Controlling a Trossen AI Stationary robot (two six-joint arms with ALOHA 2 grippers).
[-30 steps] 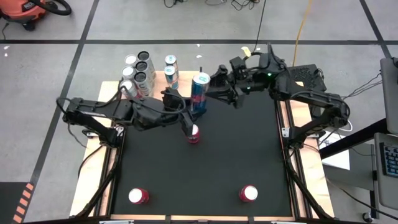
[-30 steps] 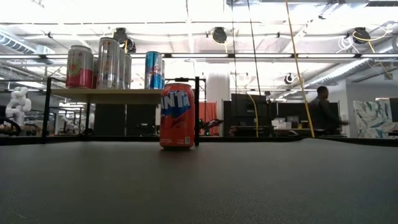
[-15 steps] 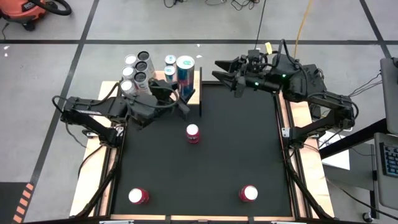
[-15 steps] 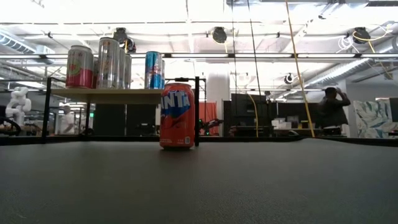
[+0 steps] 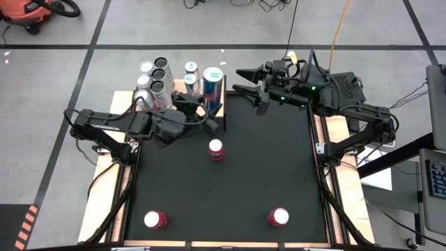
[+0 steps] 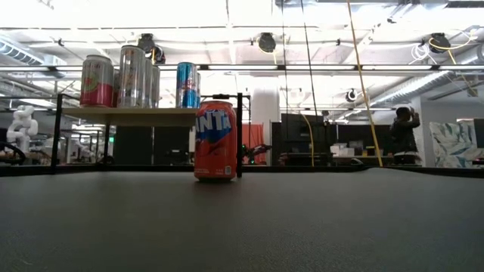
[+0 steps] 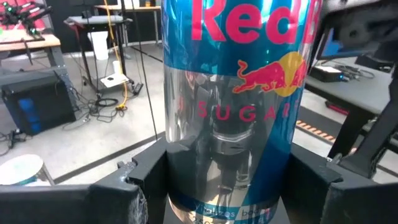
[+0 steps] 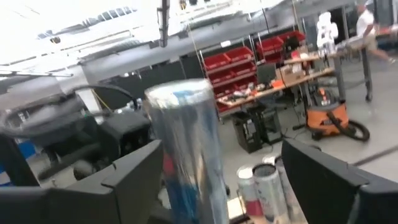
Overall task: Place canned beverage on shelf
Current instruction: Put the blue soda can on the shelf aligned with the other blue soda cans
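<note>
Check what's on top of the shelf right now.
Cans stand on the shelf: a pink can, silver cans and a blue can. The high view shows about seven tops. The left gripper holds a Red Bull can at the shelf's right end; whether it touches the board is hidden.

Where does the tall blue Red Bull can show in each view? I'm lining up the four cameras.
High view: the Red Bull can stands upright at the shelf's right end, in the left gripper.
Low view: not in it that I can tell.
Left wrist view: fills the middle, between the fingers.
Right wrist view: left of centre.
Shared landmark: the silver cans on the shelf.
</note>
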